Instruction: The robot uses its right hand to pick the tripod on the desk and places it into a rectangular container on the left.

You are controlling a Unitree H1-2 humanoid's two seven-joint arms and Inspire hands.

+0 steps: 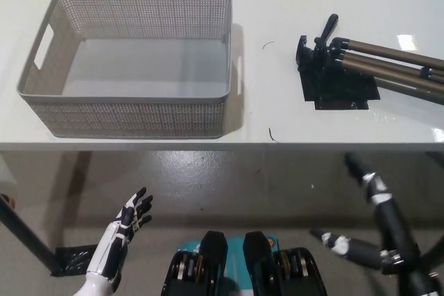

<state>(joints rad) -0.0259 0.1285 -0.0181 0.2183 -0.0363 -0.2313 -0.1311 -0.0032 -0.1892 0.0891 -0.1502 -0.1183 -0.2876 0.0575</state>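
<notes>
The container point(132, 112) is grey perforated plastic, the tripod point(368, 67) has bronze metallic legs, the desk point(277, 5) is glossy white.

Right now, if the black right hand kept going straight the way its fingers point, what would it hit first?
The right hand is open in front of the desk edge, fingers aimed up and slightly left in the head view. Going straight on, its line in the picture crosses the desk's front edge first, then the tripod head beyond it; its height against the desktop is unclear, so whether it would hit either can't be told.
</notes>
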